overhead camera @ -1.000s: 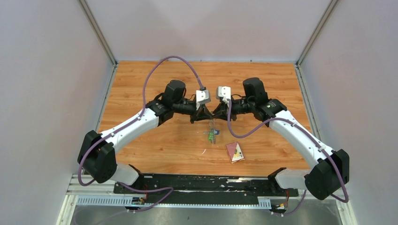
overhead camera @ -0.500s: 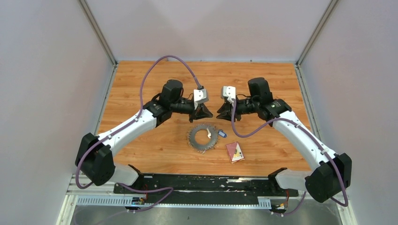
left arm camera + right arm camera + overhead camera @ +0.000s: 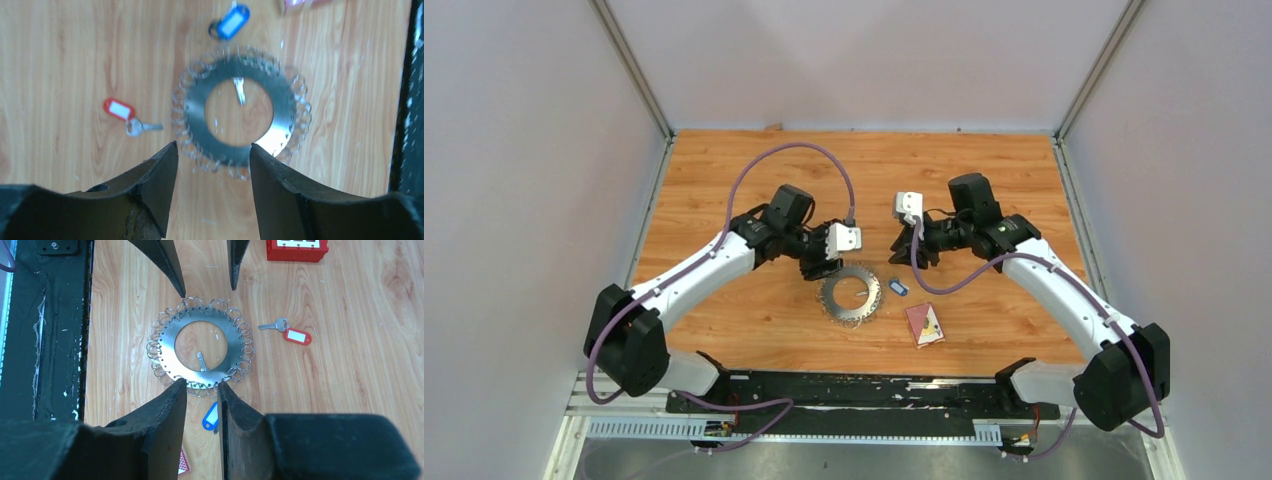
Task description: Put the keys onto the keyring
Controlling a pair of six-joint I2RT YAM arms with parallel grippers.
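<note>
We have let go: the keyring [image 3: 849,297] now lies flat at centre frame, left gripper [image 3: 212,147] wide and empty, right gripper [image 3: 202,385] narrow, empty. Beside it the red-tagged key [image 3: 125,114] and blue-tagged key [image 3: 231,21] lie loose, unthreaded.

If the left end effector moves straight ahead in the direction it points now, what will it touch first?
Probably the keyring: its near fringed rim lies straight ahead of the left end effector, centred on its opening. Depth is unclear, so contact is not certain.
</note>
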